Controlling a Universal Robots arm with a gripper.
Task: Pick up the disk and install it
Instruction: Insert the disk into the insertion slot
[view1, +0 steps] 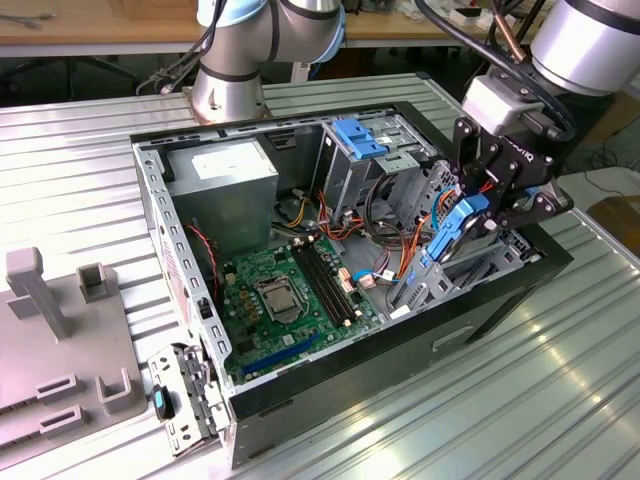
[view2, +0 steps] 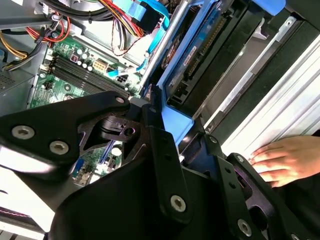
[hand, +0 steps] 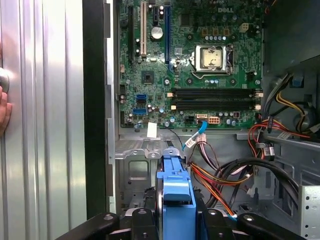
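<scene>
Disk (view1: 452, 238) in its blue carrier, pinched edge-on by the black tool (view1: 478, 215), hangs tilted at the exterior view's right end of the open computer case (view1: 330, 385), its lower end down among the metal drive cage (view1: 500, 258). Green motherboard (view1: 285, 295) lies on the case floor to the exterior view's left of it. In the second wrist view, a person's hand (view2: 280, 160) rests flat on the ribbed metal tabletop (view1: 480, 400), just outside the case wall.

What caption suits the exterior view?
Black gripper holds the blue-framed dark grey disk steeply tilted in the open black computer case.
</scene>
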